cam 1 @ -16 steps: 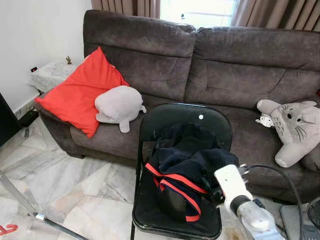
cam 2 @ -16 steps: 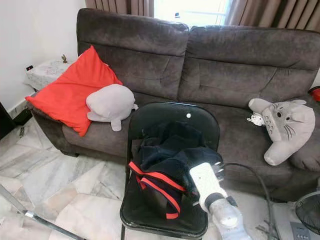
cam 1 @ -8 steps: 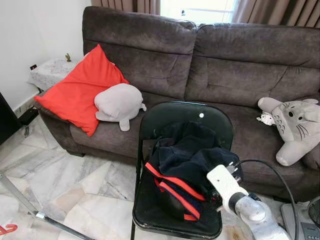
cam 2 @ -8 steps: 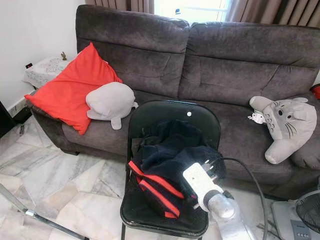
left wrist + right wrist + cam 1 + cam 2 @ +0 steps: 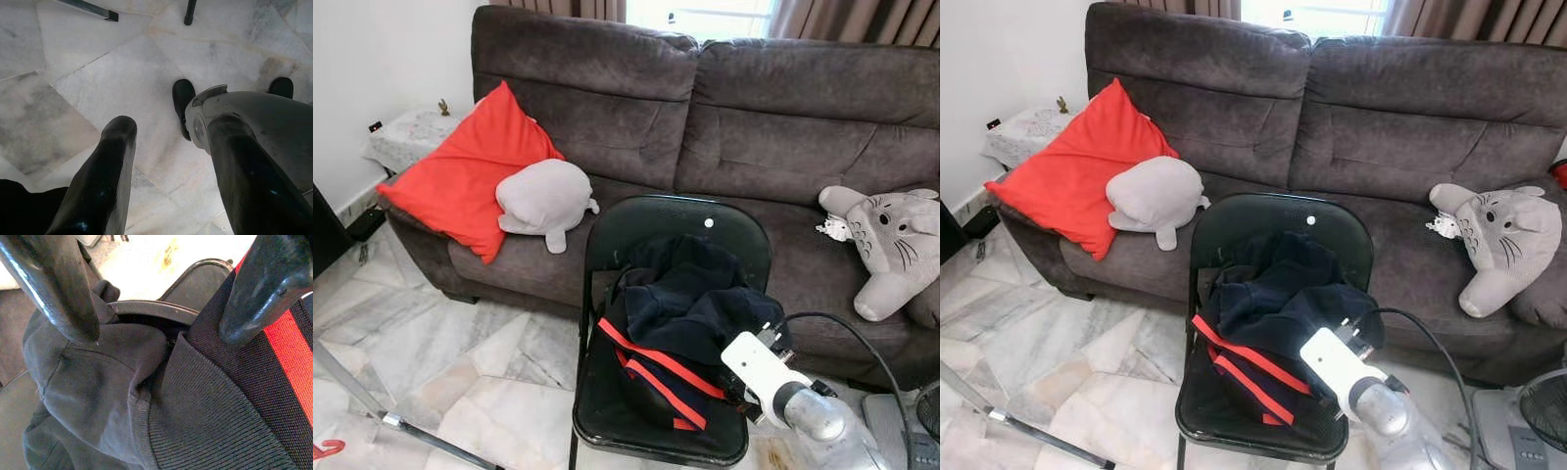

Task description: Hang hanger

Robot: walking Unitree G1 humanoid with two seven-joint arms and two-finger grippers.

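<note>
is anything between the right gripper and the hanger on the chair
Yes. The open right gripper hovers at the dark navy garment with red stripes piled on the black folding chair. A black curved bar, possibly the hanger, lies mostly buried under the folds between the fingers.

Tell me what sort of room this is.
Probably a home living room: a dark grey fabric sofa holding a red cushion and grey plush toys, on a marble-tiled floor.
</note>
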